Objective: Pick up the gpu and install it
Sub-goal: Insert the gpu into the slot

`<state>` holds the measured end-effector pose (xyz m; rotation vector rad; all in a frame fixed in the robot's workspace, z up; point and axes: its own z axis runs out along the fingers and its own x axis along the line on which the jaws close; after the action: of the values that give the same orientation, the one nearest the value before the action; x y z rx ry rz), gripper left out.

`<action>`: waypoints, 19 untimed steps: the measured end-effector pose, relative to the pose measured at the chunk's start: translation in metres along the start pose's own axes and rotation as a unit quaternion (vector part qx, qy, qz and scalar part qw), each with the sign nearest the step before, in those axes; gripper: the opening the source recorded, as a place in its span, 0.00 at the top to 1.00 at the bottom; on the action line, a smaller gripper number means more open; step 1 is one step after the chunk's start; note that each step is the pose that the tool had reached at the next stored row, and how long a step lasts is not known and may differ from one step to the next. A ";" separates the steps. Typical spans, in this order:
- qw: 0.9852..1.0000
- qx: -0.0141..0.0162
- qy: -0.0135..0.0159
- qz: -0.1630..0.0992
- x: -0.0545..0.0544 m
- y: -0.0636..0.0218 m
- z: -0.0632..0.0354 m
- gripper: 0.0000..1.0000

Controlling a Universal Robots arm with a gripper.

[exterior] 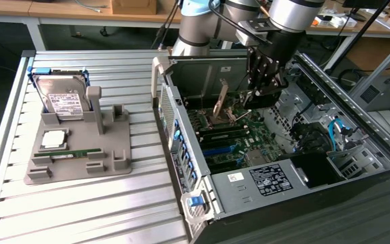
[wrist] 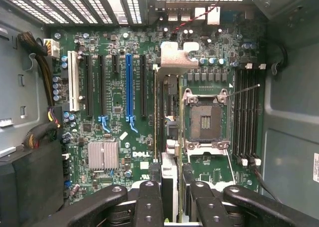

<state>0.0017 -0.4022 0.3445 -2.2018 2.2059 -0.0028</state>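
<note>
Slatted metal desk carries an open PC case at its far-right part. Gripper is clamped on gpu, held edge-down over mobo, w/ card not yet seated in blue slot. Pick done; install pending.

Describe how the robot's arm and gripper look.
The arm is built of round silver-grey tube sections with pale blue joint caps and black cables running alongside. The gripper is black, with slim jointed metal fingers studded with small screws; in the wrist view they look chunky and rounded.
</note>
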 end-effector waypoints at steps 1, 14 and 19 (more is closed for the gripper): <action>1.000 0.000 0.000 0.000 0.000 0.0004 0.0002 0.73; 1.000 0.000 0.000 0.000 0.001 0.0021 0.0035 0.73; 1.000 0.000 0.000 0.000 0.001 0.0023 0.0048 0.73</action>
<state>-0.0005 -0.4034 0.3396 -2.2020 2.2059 -0.0029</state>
